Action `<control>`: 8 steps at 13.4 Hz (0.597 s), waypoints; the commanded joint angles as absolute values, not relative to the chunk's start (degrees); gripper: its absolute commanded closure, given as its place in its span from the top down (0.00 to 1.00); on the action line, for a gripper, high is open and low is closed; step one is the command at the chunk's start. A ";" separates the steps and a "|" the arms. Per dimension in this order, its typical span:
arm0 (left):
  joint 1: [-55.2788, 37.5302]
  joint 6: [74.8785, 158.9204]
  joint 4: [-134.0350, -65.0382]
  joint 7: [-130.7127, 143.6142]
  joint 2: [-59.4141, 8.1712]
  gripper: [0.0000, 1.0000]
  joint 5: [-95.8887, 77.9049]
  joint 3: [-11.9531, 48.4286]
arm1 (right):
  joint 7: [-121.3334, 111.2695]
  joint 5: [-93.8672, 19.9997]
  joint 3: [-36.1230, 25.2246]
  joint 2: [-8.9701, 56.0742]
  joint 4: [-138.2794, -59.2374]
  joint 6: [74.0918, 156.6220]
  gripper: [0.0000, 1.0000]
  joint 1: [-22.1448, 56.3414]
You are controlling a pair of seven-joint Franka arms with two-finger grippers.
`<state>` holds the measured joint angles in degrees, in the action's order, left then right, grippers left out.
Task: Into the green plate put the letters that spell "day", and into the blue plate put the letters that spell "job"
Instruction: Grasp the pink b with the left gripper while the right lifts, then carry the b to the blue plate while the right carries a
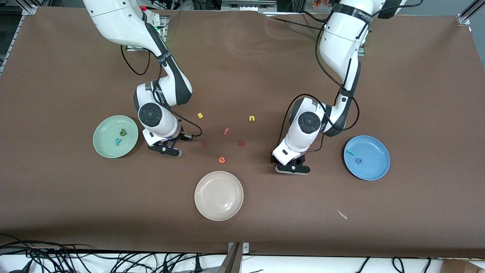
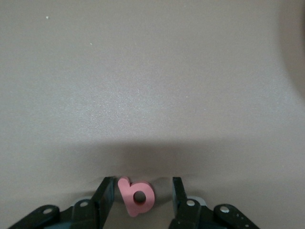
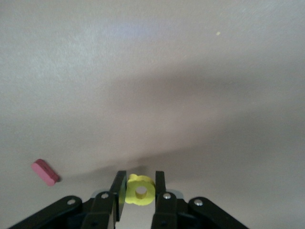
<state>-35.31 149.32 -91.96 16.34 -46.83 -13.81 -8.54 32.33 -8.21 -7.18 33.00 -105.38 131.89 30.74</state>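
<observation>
Two of three letters sit in each plate: dark green "d" (image 1: 122,132) w/ teal "y" (image 1: 118,141) in pale mint-green plate (image 1: 100,145); teal "j" (image 1: 351,152) w/ blue "o" (image 1: 359,160) in sky-blue plate (image 1: 376,170). Right gripper (image 3: 138,192) pinches yellow "a" (image 3: 139,191); left gripper (image 2: 143,196), jaws spread, straddles pink "b" (image 2: 136,195). Both undelivered.

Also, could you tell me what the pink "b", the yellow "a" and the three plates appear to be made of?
The pink "b" and yellow "a": probably foam or soft plastic, judging by their thick, matte, uniformly coloured bodies with rounded edges. The green plate, blue plate and cream-white plate: likely plastic or melamine, being smooth and single-coloured; the cream-white one shows a slight sheen. None of this is certain from looks alone.
</observation>
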 commanded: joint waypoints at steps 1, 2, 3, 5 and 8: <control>-36.04 149.33 -91.05 15.21 -47.64 0.49 -15.21 -9.32 | 28.58 -8.35 -8.78 32.35 -102.31 125.88 0.12 30.15; -36.04 149.33 -91.05 15.12 -47.64 0.45 -15.21 -9.32 | 25.78 -8.44 -10.18 31.39 -102.13 123.16 0.12 30.15; -36.04 149.33 -91.05 15.12 -47.64 0.32 -15.12 -9.32 | 22.27 -8.44 -11.50 30.59 -102.13 121.13 0.10 30.15; -35.95 149.33 -91.14 15.03 -47.64 0.23 -15.03 -9.40 | 15.42 -8.44 -14.75 28.84 -102.57 117.62 0.09 30.15; -35.86 149.06 -91.32 15.29 -46.85 0.23 -14.94 -9.84 | 4.69 -8.09 -20.29 26.38 -105.19 116.81 0.09 30.15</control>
